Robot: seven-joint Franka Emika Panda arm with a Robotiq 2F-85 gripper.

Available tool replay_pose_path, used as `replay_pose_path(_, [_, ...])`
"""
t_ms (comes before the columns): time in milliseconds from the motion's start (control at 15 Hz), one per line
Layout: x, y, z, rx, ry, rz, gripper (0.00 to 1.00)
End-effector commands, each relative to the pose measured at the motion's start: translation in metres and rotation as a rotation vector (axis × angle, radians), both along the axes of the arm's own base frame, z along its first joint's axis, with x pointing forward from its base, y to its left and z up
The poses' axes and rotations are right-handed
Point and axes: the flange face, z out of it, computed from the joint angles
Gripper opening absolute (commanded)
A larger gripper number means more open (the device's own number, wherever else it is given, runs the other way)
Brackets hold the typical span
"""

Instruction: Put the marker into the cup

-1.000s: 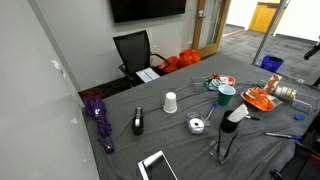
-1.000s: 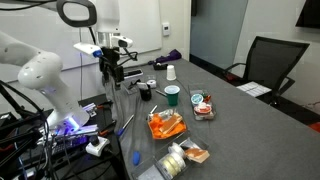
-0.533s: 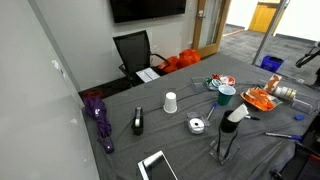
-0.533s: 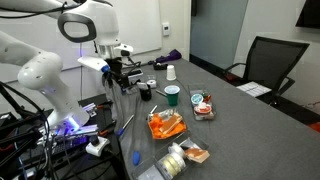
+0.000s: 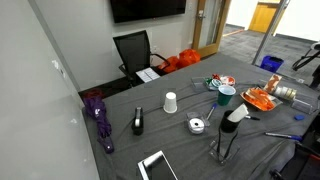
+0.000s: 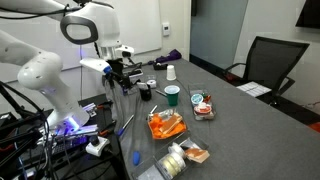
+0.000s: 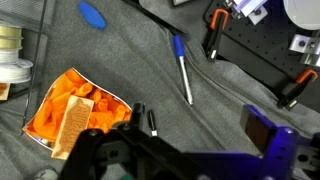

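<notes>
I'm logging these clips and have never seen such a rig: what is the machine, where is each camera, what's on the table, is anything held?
It is a white robot arm with a two-fingered gripper. Two cameras stand off the grey table; a third sits on the wrist, looking down past the gripper. On the table: a teal cup, a white cup, a blue marker, a tray of orange things, tape rolls and a purple umbrella. The gripper is open and holds nothing; the marker lies untouched.
</notes>
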Motion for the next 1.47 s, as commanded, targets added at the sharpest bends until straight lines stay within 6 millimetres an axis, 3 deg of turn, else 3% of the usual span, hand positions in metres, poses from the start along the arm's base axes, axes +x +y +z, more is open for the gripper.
replay_pose_path(0, [0.003, 0.003, -0.036, -0.009, 0.010, 0.022, 1.00])
replay_pose_path(67, [0.012, -0.001, -0.038, -0.007, 0.015, 0.026, 1.00])
replay_pose_path(600, [0.018, 0.003, -0.103, 0.057, 0.117, 0.027, 1.00])
replay_pose_path(1000, [0.029, 0.003, -0.151, 0.065, 0.093, 0.059, 1.00])
replay_pose_path(1400, [0.027, 0.020, -0.202, 0.084, 0.155, 0.017, 1.00])
